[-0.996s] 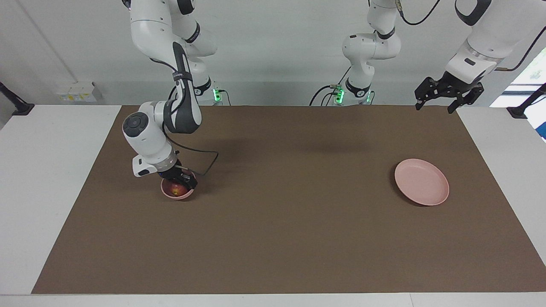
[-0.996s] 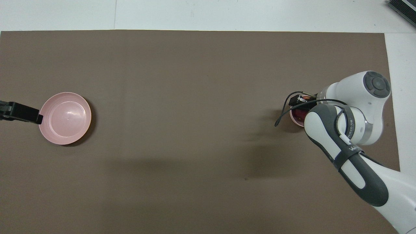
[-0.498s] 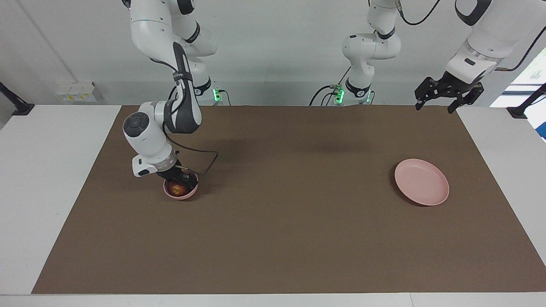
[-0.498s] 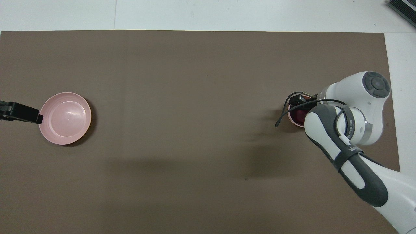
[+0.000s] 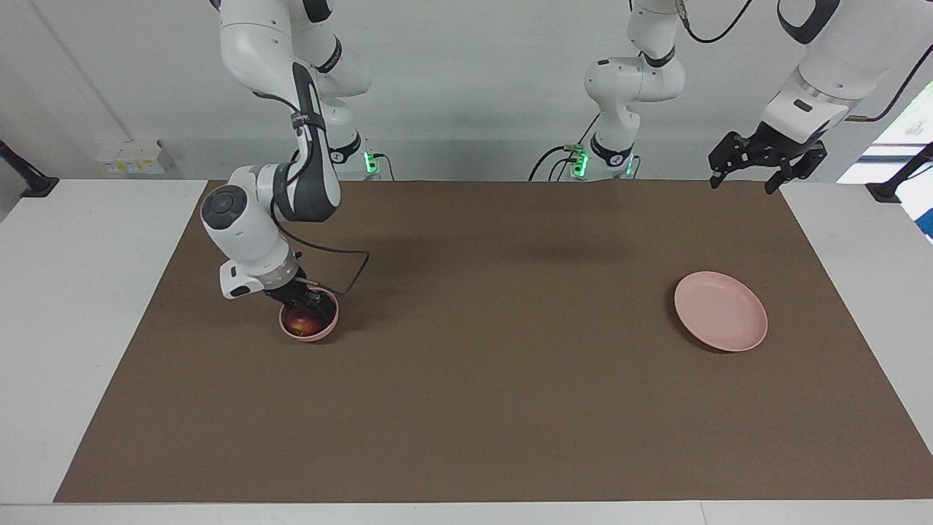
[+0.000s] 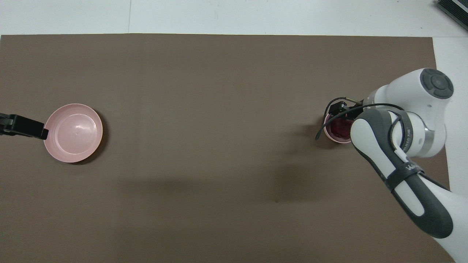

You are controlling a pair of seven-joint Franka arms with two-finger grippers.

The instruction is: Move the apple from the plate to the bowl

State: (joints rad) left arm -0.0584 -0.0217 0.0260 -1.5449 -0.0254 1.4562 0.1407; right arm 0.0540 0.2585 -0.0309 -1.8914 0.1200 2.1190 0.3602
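The dark red apple (image 5: 299, 321) (image 6: 340, 127) lies in the small pink bowl (image 5: 323, 332) (image 6: 330, 134) toward the right arm's end of the table. My right gripper (image 5: 304, 300) (image 6: 342, 111) hangs just over the bowl's rim, on the side farther from the robots. It is open and off the apple. The wide pink plate (image 5: 720, 311) (image 6: 73, 132) sits bare toward the left arm's end. My left gripper (image 5: 751, 173) (image 6: 22, 126) waits open, raised over the mat's edge beside the plate.
A brown mat (image 5: 496, 379) covers most of the white table (image 5: 65, 306). A black cable (image 5: 353, 271) loops from the right wrist down close to the bowl. The right arm's wrist (image 6: 402, 175) hides part of the bowl from above.
My right gripper has opened, leaving the apple in the bowl, and has risen a little. The left arm has not moved.
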